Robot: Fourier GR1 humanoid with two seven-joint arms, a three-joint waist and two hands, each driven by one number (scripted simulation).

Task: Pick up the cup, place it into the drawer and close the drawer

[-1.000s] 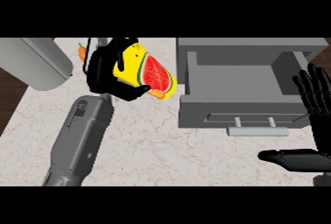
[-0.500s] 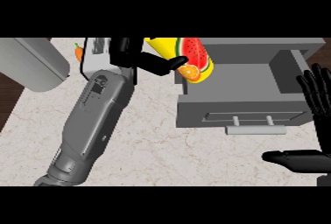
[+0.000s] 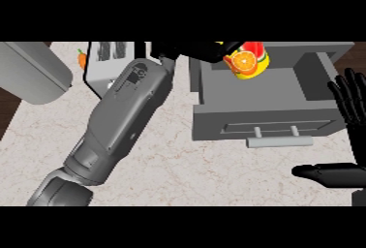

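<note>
Over the far left part of the open drawer point(image 3: 265, 104), the cup point(image 3: 247, 60) hangs tilted, yellow body with orange-slice and red fruit print. Left robot hand point(image 3: 187, 49) is curled round its left side, grasping it; the fingers hide much of the cup's wall. Cup sits above the drawer's cavity, not yet resting on its floor as far as I can tell.

Handling judgement: looks rigid and light, smooth glossy wall, so likely slippery; hold round the mid-body as now, not by the rim. Probably survives a short release onto the drawer bottom, though it may roll if let go tilted.

Drawer front with its bar handle point(image 3: 279, 141) faces near; closing means pushing it away. Right robot hand point(image 3: 352, 99) rests at the right edge, fingers straight and up, released, touching nothing. Far left on the table point(image 3: 178, 164): a grey box-like appliance point(image 3: 32, 72), a small orange carrot point(image 3: 82, 59) beside it, with a green top
</note>
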